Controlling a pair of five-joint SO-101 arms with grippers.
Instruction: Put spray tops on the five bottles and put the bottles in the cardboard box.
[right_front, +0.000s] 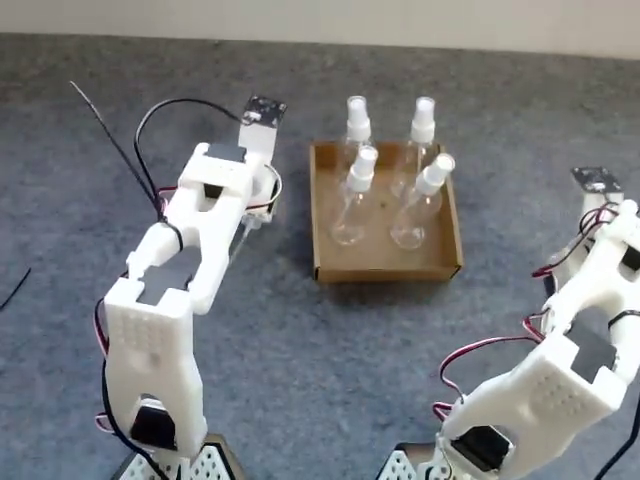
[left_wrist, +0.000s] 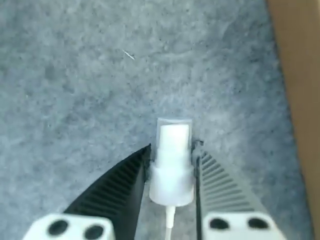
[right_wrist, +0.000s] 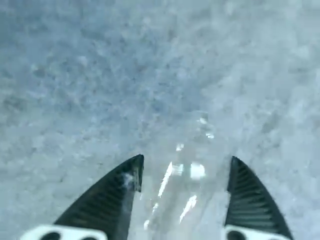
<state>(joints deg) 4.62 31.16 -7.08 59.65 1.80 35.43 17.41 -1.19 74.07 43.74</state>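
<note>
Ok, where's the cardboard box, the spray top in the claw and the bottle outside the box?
cardboard box (right_front: 385, 270), high view, its front wall.
spray top (left_wrist: 172, 167), left wrist view, its white body.
clear bottle (right_wrist: 182, 187), right wrist view, its shiny side.

The cardboard box (right_front: 385, 270) sits mid-worktop (right_front: 300, 360) with four bottles (right_front: 350, 215) in it, two behind and two in front, spray tops (right_front: 358, 112) on them. Left of the box, near its wall, the left end effector (left_wrist: 172, 146) grips a loose spray top (left_wrist: 172, 172). Right of the box, apart from it, a fifth bottle (right_wrist: 182, 195) is at the right end effector (right_wrist: 185, 162).
</note>
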